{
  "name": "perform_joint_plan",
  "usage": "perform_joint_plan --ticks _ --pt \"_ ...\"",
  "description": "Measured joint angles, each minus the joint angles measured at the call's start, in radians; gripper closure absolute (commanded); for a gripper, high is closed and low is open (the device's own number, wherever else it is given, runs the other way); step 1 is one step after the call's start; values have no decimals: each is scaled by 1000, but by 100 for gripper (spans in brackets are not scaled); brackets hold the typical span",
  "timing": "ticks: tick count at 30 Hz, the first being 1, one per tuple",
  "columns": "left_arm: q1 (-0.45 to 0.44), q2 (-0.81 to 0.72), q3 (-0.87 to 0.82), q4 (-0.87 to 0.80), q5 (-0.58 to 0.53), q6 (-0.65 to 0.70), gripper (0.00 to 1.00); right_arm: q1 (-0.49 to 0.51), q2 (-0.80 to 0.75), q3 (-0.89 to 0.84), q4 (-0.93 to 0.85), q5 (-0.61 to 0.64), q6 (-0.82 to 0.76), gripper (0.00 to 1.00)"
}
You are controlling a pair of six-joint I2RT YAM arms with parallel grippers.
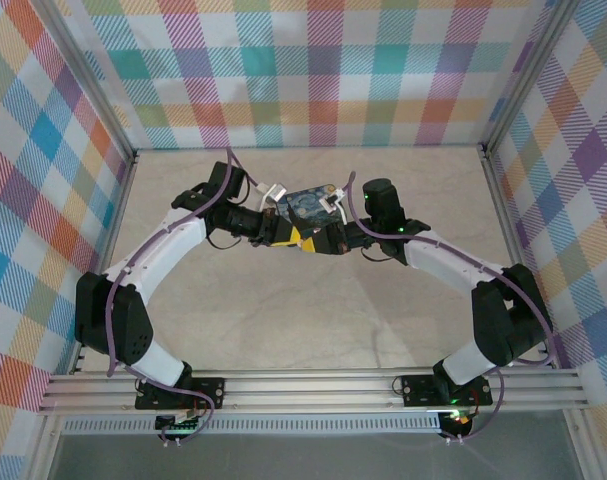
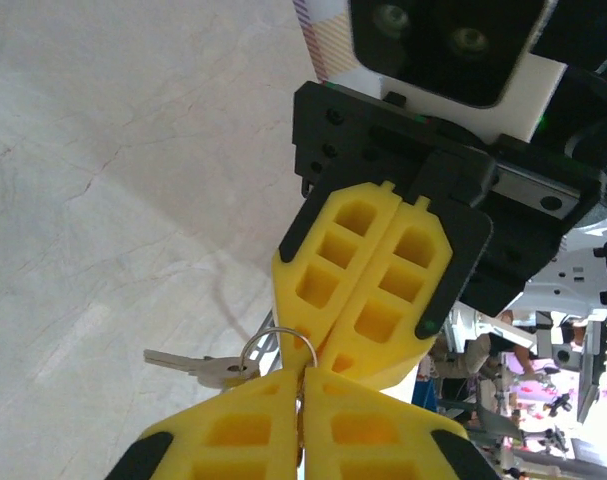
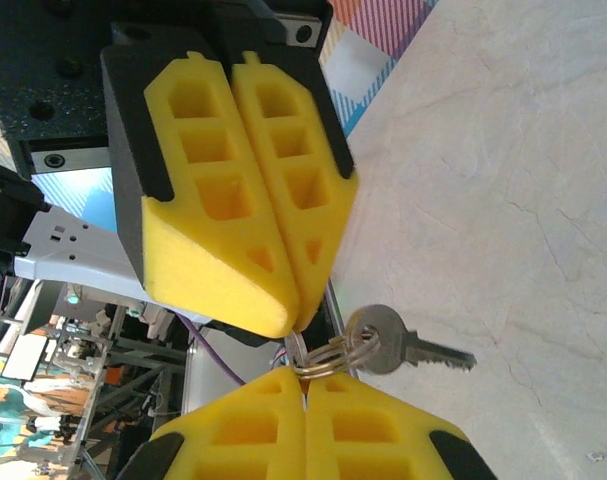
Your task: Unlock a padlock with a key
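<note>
Left gripper (image 2: 303, 378): nearest the lens in the left wrist view. Yellow fingers are pressed together, and thin metal is seen at the tip seam. What is clamped cannot be told.
Right gripper (image 3: 305, 378): fingers likewise closed together. The tips are set nose to nose against the left gripper's tips.
Key ring (image 3: 335, 350): a silvery ring is seen poking out sideways where the four fingertips meet. Which side pinches it cannot be told.
Key (image 3: 413, 350): a small silver key is hung off the ring. It dangles free to one side, touched by no finger.
Padlock: not made out. It is judged not to be in the pinch between the tips, where only the ring is seen.
Height: both grippers appear raised off the table (image 1: 313, 320), mid-workspace. This is judged to let one side brace while the other works, with the surface out of the way.
Tin (image 1: 310, 203): a dark blue printed box is seen just behind the meeting grippers in the top view. It is not gripped.
Step judged: key ring being held or passed between the grippers. Progress cannot be read.
Risk: the ring may be tugged by the loose key's swing, and small parts could be slipped from the closed tips.
</note>
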Motion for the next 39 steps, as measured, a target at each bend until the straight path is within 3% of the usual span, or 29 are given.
perform_joint_plan --ticks 7,16,39 --pt "0 -4 -6 7 0 3 100 -8 2 -11 91 0 86 77" --pt "3 -17 -47 61 0 -31 100 -20 11 -80 342 0 306 75" --pt "25 -36 -62 163 0 -110 100 -5 20 -124 476 8 438 69"
